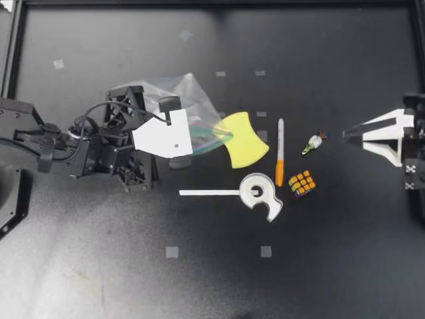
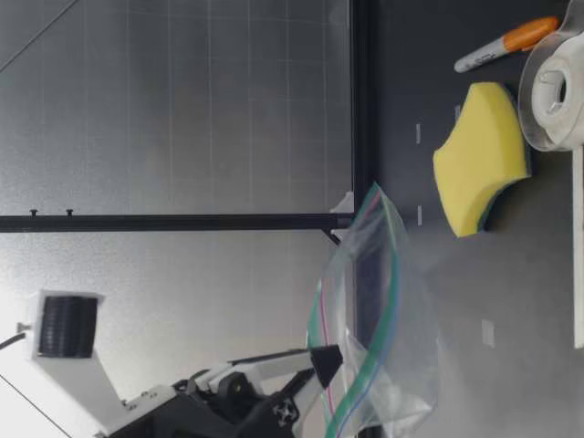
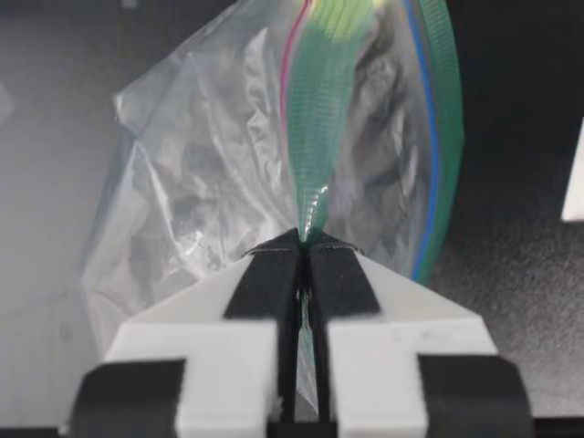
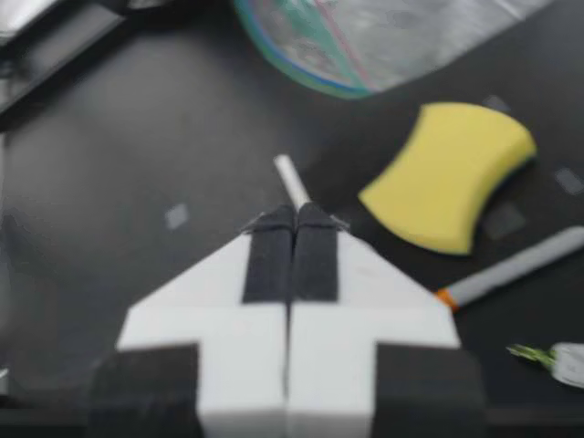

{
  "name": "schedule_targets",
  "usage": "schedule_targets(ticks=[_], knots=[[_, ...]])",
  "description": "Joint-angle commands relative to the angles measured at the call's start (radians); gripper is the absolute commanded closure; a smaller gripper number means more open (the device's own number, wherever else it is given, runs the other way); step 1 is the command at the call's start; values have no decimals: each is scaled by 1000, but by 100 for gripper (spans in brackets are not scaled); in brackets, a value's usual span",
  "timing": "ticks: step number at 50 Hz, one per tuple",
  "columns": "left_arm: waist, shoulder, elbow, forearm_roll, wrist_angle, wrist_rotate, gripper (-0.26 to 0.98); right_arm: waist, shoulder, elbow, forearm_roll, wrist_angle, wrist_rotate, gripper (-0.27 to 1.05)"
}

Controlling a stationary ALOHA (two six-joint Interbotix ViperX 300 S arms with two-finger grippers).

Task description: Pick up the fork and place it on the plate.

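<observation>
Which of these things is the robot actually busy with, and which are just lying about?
In use: left hand, shut on the clear zip bag. No fork or plate shows.
Lying about: yellow sponge, marker, puzzle cube, white ring-shaped tool, small green-and-white item; right hand idle, shut.

A yellow sponge lies between a clear zip bag and a marker.

Clear bag edged with green, blue and pink stripes, yellow sponge with dark green underside, white marker capped orange, black cube chequered orange and yellow, black table dotted with grey squares, white right gripper padded black.
</observation>
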Motion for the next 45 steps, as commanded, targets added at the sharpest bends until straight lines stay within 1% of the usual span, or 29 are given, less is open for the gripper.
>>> schedule_targets(ticks=[1, 10, 15, 24, 33, 41, 45], knots=[[-3, -43, -14, 3, -18, -2, 66, 29, 8, -23, 2, -29, 2, 75], [-3, -97, 14, -2, -63, -15, 66, 35, 2, -18, 0, -57, -6, 51], [-3, -109, 28, -2, -63, -48, 66, 37, -6, -12, 2, -64, 3, 42], [-3, -117, 49, -2, -69, -66, 66, 35, -20, -11, 2, -92, 2, 41], [-6, -133, 52, -2, -94, -67, 66, 35, -41, 28, 3, -170, 6, 41], [-9, -163, 78, -2, -126, -69, 66, 35, -6, 35, 5, -160, 49, 39], [-9, -170, 86, -2, -144, -69, 66, 35, 26, 25, 2, -132, 57, 35]])
